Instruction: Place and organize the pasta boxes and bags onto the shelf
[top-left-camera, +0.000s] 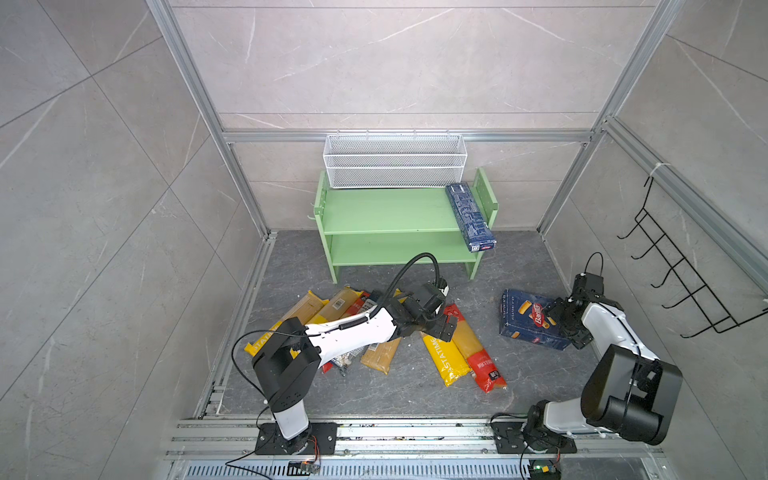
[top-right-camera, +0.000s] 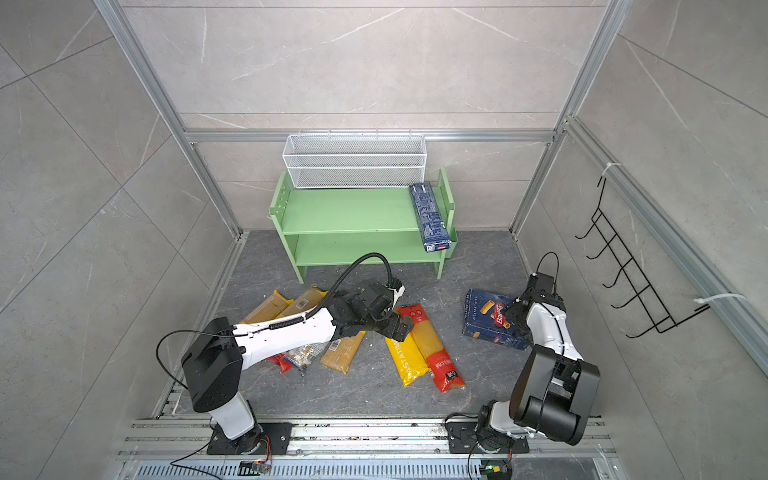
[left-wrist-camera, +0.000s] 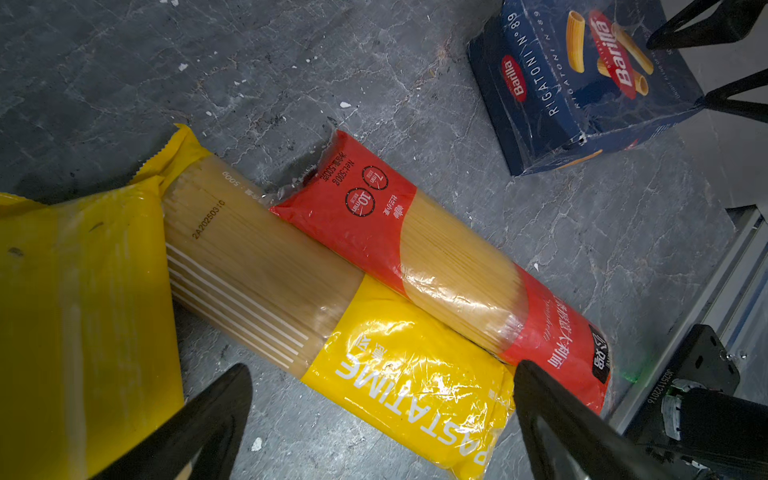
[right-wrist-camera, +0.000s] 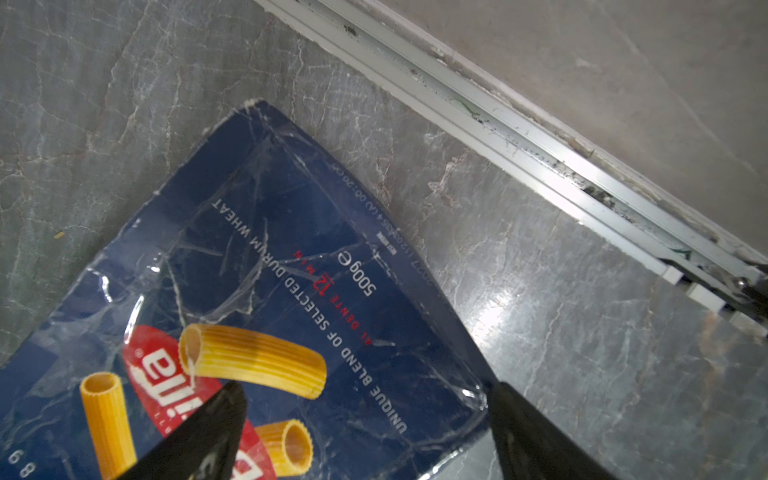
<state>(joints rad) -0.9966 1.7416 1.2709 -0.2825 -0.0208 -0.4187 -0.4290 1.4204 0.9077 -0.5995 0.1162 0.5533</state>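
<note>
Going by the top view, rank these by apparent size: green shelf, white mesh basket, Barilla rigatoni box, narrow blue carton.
1. green shelf
2. white mesh basket
3. Barilla rigatoni box, partly hidden yet still bigger than the last
4. narrow blue carton

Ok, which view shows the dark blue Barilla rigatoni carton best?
Both top views: the wide dark blue Barilla rigatoni carton lies nearly whole, right claw over one edge. Left wrist crops it; right wrist shows just part of its face.

Both arms had white shells between bulky black joint housings. Along the left arm (top-left-camera: 353, 332) ran a ribbed black cable, its hose arching at twelve o'clock above the wrist. The right arm (top-left-camera: 602, 328) carried thin black wires. The left gripper (left-wrist-camera: 382, 368) had tapered black fingers (left-wrist-camera: 199, 428).
</note>
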